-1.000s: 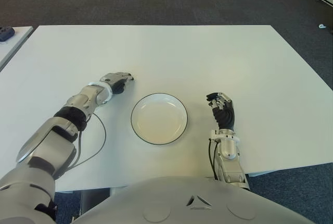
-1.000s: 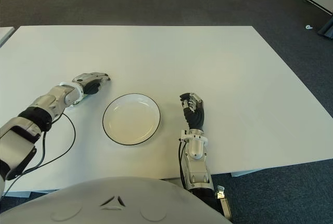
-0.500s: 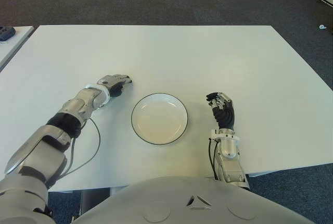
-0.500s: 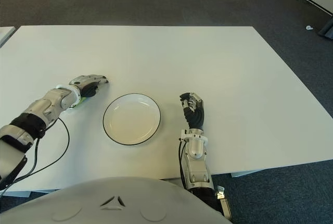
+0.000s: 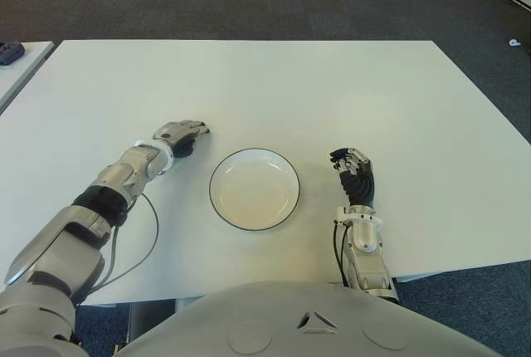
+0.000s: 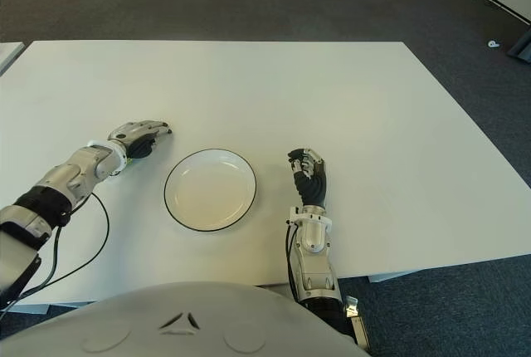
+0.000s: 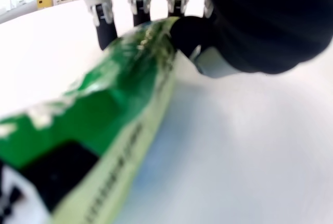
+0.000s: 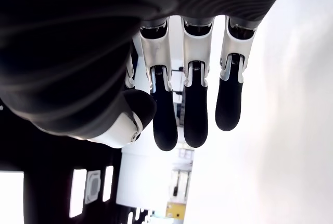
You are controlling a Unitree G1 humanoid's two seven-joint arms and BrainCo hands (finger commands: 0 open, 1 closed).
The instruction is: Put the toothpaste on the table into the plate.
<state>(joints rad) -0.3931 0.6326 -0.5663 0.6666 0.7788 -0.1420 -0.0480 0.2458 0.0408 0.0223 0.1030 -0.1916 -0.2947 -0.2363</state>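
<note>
- Left hand (image 5: 184, 133) low over the white table (image 5: 332, 91), just left of the plate (image 5: 253, 188), fingers (image 7: 104, 18) open around a green toothpaste tube (image 7: 104, 114) with the thumb pressed against its side.
- Toothpaste tube lying flat on the table beneath that hand, almost wholly hidden from the head cameras; only a sliver of green visible (image 6: 119, 166).
- Grasp not yet closed; tube not yet lifted, plate bare.
- Right hand (image 5: 355, 176) just right of the plate, fingers loosely bent, holding nothing.
- To do well: firm pinch across the tube's width, not its slippery end.
- Straight lift clear of the table before moving right.
- Enough height to clear the near-left rim of the plate, then release low over its centre.
</note>
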